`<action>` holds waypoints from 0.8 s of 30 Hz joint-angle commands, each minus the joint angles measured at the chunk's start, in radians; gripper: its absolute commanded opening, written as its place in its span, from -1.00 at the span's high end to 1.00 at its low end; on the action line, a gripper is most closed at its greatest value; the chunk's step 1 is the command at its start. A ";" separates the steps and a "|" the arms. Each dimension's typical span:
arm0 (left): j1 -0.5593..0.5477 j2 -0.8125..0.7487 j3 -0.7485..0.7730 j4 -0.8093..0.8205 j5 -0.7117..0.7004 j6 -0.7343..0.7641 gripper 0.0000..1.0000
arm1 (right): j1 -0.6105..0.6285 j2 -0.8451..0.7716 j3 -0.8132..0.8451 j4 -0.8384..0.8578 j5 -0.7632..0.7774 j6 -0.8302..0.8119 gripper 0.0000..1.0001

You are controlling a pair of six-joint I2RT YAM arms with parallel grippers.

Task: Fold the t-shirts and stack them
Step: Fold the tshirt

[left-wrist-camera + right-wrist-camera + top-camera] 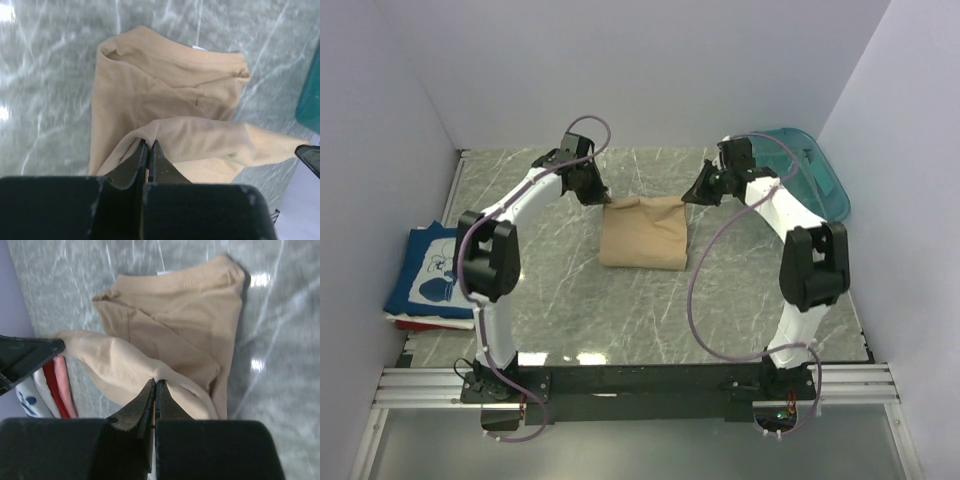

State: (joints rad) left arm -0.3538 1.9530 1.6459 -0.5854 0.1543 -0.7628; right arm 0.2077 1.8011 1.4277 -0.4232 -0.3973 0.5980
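A tan t-shirt [643, 234] lies partly folded in the middle of the marble table. My left gripper [603, 197] is shut on its far left edge and holds that edge raised; the pinch shows in the left wrist view [148, 142]. My right gripper [688, 197] is shut on the far right edge, also raised, as the right wrist view [155, 382] shows. A strip of tan cloth [210, 140] stretches between the two grippers. A navy t-shirt [432, 270] with white mouse print lies folded at the left on a red t-shirt [428, 323].
A teal plastic tub [810, 180] stands at the far right corner against the wall. White walls close the table on the left, back and right. The folded stack sits close to the left wall.
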 commanded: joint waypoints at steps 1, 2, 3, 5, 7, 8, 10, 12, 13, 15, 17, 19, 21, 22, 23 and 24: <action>0.029 0.079 0.135 -0.016 0.045 0.040 0.99 | -0.027 0.102 0.115 0.003 -0.043 0.014 1.00; 0.035 0.101 0.156 -0.019 0.054 0.043 0.99 | -0.031 0.124 0.149 0.004 -0.046 0.019 1.00; 0.044 0.144 0.175 -0.021 0.062 0.046 0.99 | -0.036 0.150 0.169 0.006 -0.052 0.019 1.00; 0.055 0.181 0.219 -0.011 0.083 0.060 0.99 | -0.047 0.220 0.227 -0.022 -0.058 0.016 1.00; 0.061 0.231 0.256 -0.011 0.099 0.071 0.99 | -0.053 0.272 0.247 -0.015 -0.063 0.020 1.00; 0.068 0.242 0.262 0.007 0.103 0.069 0.99 | -0.060 0.291 0.270 -0.017 -0.064 0.020 1.00; 0.078 0.262 0.267 0.028 0.134 0.069 0.96 | -0.068 0.345 0.299 -0.032 -0.066 0.017 1.00; 0.091 0.267 0.270 0.062 0.146 0.065 0.83 | -0.080 0.386 0.338 -0.028 -0.074 0.019 1.00; 0.095 0.270 0.275 0.076 0.159 0.060 0.79 | -0.085 0.400 0.365 -0.029 -0.075 0.025 1.00; 0.110 0.287 0.296 0.087 0.169 0.054 0.60 | -0.096 0.440 0.402 -0.044 -0.081 0.029 1.00; 0.121 0.308 0.344 0.085 0.194 0.057 0.26 | -0.100 0.466 0.462 -0.069 -0.071 0.026 0.98; 0.125 0.310 0.357 0.084 0.186 0.063 0.12 | -0.111 0.477 0.484 -0.089 -0.057 0.023 0.82; 0.133 0.275 0.333 0.104 0.192 0.060 -0.03 | -0.122 0.460 0.487 -0.101 -0.035 0.017 0.55; 0.133 0.255 0.277 0.149 0.198 0.043 -0.06 | -0.122 0.449 0.485 -0.107 -0.023 -0.001 0.39; 0.131 0.210 0.243 0.169 0.206 0.033 -0.06 | -0.120 0.436 0.482 -0.118 0.023 -0.013 0.32; 0.128 0.187 0.211 0.191 0.208 0.022 -0.05 | -0.116 0.394 0.475 -0.129 0.041 -0.023 0.28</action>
State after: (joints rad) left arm -0.2180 2.2452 1.9114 -0.4690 0.3248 -0.7227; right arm 0.0971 2.2860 1.8679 -0.5110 -0.4286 0.6113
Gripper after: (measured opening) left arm 0.525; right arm 0.337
